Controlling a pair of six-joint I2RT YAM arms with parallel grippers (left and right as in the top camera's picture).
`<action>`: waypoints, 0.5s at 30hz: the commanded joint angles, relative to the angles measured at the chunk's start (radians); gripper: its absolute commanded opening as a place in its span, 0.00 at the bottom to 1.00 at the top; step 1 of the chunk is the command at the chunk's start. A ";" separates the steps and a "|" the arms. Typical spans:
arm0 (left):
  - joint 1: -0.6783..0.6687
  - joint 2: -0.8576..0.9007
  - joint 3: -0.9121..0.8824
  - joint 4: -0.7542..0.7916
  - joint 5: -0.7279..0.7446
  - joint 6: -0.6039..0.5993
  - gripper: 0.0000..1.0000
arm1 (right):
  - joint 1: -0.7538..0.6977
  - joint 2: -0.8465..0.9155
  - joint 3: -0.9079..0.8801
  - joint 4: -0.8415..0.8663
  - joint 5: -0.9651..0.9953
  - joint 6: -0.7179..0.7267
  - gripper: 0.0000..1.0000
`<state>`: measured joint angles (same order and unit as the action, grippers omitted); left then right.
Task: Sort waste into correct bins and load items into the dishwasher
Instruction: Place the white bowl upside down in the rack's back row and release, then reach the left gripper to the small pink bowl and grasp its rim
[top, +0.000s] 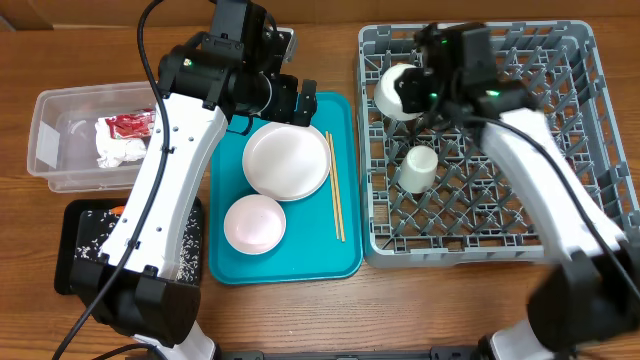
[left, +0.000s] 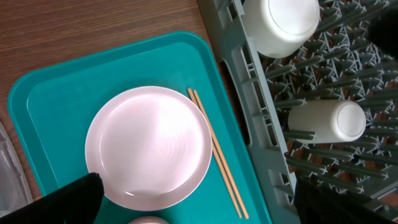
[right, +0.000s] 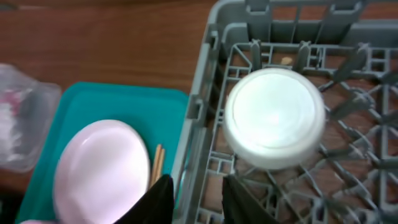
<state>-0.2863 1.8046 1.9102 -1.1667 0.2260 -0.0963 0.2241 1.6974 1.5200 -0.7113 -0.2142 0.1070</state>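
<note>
The left gripper (top: 300, 108) hangs over the far edge of the teal tray (top: 310, 245), its jaws spread wide and holding nothing. The right gripper (right: 196, 182) is off to the tray's right, over the grey dish rack (top: 470, 252); its wrist view shows the two fingers parted with only the rack's rim between them, so it holds nothing either.

The next pick probably falls to the left arm, the nearer one to all that lies on the teal tray. The plate (top: 286, 160) lies flat in the tray's far half, just on the robot's side of the open jaws. The chopsticks (top: 335, 190) lie side by side along the tray's right edge, their long axis running far to near, parallel to the rack wall just beyond that edge; a grip on them would likely have to close across that axis.

Counted on the tray:
- one round plate, and a smaller bowl (top: 253, 222) in the near half;
- one pair of chopsticks.

Right of the tray, in the rack:
- one white bowl (top: 395, 92), upturned;
- one upturned cup (top: 420, 168), nearer the robot than the bowl.

Left of the tray:
- one clear tub (top: 60, 140) holding one red wrapper (top: 127, 125) and white napkins (top: 115, 152) whose number cannot be told;
- one black tray (top: 85, 240) at the near left, speckled with rice, with an orange bit at its far edge that is likely the carrot (top: 118, 211).
</note>
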 joint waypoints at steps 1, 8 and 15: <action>0.004 -0.013 0.016 0.000 -0.010 0.015 1.00 | -0.002 -0.095 0.033 -0.108 -0.009 -0.002 0.37; 0.004 -0.013 0.016 0.024 0.010 -0.004 1.00 | -0.002 -0.112 0.032 -0.351 -0.025 -0.001 0.48; 0.006 -0.013 0.016 0.023 -0.016 -0.005 1.00 | -0.002 -0.112 0.032 -0.517 -0.061 -0.002 0.53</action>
<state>-0.2863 1.8046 1.9102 -1.1309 0.2268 -0.0971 0.2237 1.5867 1.5471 -1.2015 -0.2554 0.1051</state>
